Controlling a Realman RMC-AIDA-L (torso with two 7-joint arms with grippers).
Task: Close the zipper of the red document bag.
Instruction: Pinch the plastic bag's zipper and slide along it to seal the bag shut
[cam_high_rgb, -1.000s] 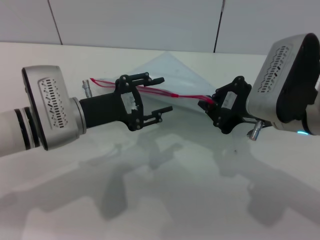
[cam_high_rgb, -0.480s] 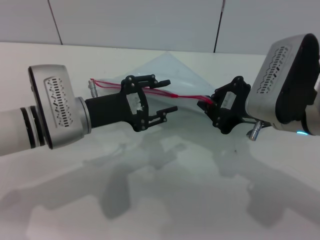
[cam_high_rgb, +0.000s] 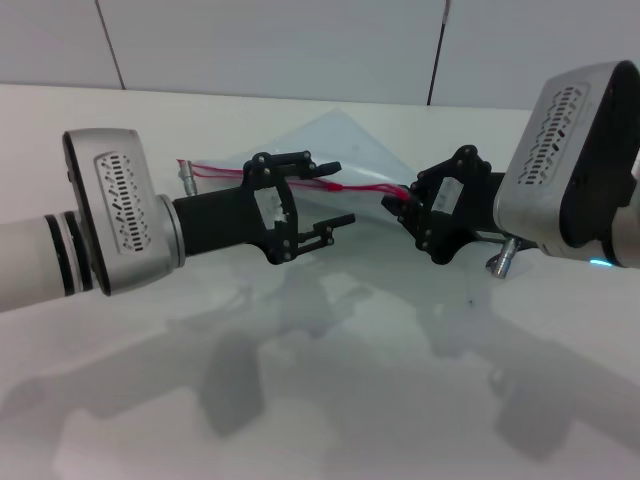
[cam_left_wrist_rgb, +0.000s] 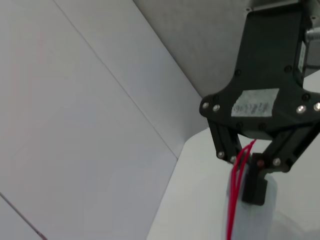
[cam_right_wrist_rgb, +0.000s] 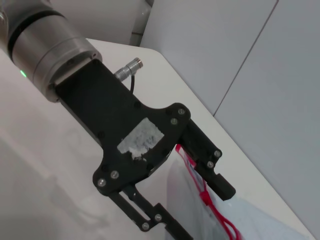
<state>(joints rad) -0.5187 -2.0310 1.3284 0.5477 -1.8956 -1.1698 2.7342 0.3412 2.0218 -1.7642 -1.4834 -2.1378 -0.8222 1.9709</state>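
The red document bag (cam_high_rgb: 340, 138), a translucent pale-blue pouch, lies tilted on the white table between both arms. Its zipper (cam_high_rgb: 362, 188) runs as a thin red strip from the far left to the right gripper (cam_high_rgb: 394, 203), which is shut on the strip's right end. The left wrist view shows that right gripper (cam_left_wrist_rgb: 248, 167) with the red zipper (cam_left_wrist_rgb: 233, 202) coming out from between its fingers. My left gripper (cam_high_rgb: 342, 192) stands open at the middle of the strip. In the right wrist view the zipper (cam_right_wrist_rgb: 202, 189) passes behind one finger of the left gripper (cam_right_wrist_rgb: 205, 212).
The white table (cam_high_rgb: 330, 400) stretches toward me, crossed by the arms' shadows. A grey panelled wall (cam_high_rgb: 280, 45) rises right behind the table's back edge. The bulky right wrist (cam_high_rgb: 570, 150) hangs over the table's right side.
The right gripper has moved left with the zipper end, toward the left gripper. The left arm has edged forward to the right. Its gripper stays open.
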